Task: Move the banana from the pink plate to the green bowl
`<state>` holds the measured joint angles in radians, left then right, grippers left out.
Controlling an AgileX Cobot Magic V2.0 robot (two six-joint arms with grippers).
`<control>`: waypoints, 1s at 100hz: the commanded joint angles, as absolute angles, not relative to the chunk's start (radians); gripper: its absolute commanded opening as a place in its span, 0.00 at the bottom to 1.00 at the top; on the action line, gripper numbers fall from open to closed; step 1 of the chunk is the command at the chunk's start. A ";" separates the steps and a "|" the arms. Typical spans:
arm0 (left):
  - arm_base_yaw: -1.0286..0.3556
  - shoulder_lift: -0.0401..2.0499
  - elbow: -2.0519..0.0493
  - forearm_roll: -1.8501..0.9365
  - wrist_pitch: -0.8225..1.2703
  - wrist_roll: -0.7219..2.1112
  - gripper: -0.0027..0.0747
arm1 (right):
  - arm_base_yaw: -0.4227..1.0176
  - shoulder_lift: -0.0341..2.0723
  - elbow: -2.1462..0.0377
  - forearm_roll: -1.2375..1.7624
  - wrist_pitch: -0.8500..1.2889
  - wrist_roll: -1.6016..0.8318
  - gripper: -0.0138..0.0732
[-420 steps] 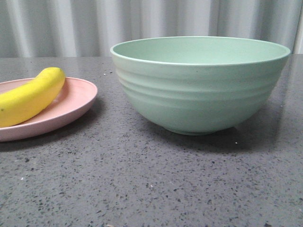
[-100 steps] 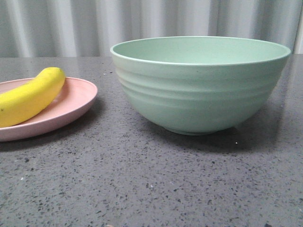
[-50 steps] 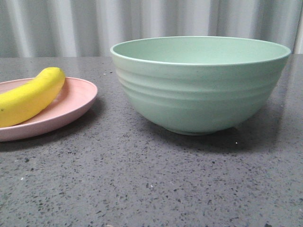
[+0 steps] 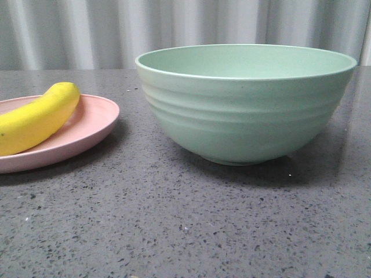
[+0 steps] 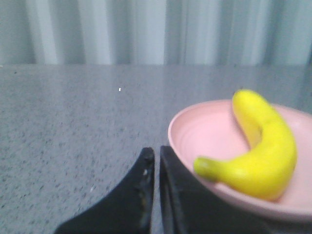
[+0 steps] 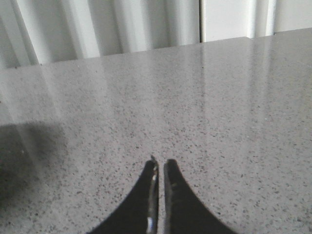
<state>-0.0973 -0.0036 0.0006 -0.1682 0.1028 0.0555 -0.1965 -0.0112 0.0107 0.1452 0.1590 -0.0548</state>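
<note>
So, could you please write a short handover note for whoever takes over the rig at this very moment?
Left claw: shut, holding nothing, low over the table just short of the pink plate.
Right claw: shut, holding nothing, over bare table.
The banana lies on the pink plate at the left of the front view; the green bowl stands to its right, apart from the plate. No banana shows over its rim in the front view.
Done: nothing; the banana is untouched.
Left: open the left claw, grasp the banana, carry it over and release it in the green bowl.
</note>
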 commanded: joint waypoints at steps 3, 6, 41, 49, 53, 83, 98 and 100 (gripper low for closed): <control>-0.097 -0.032 0.007 -0.282 -0.171 0.035 0.01 | -0.201 -0.033 0.030 0.166 0.044 -0.060 0.08; -0.097 -0.032 0.007 -0.282 -0.227 0.035 0.01 | -0.201 -0.033 0.030 0.166 0.044 -0.060 0.08; -0.097 -0.029 -0.044 -0.149 -0.154 0.035 0.01 | -0.201 -0.010 -0.089 0.159 0.144 -0.064 0.08; -0.097 -0.008 -0.106 -0.146 -0.033 0.035 0.01 | -0.201 0.029 -0.144 0.155 0.194 -0.078 0.08; -0.097 0.011 -0.134 -0.146 0.006 0.035 0.01 | -0.201 0.059 -0.174 0.155 0.213 -0.078 0.08; -0.097 0.266 -0.368 -0.146 0.178 0.039 0.01 | -0.199 0.365 -0.445 0.155 0.348 -0.078 0.08; -0.097 0.381 -0.417 -0.146 0.144 0.039 0.01 | -0.199 0.509 -0.564 0.155 0.338 -0.078 0.08; -0.097 0.393 -0.417 -0.146 0.132 0.039 0.01 | -0.199 0.526 -0.572 0.155 0.326 -0.078 0.08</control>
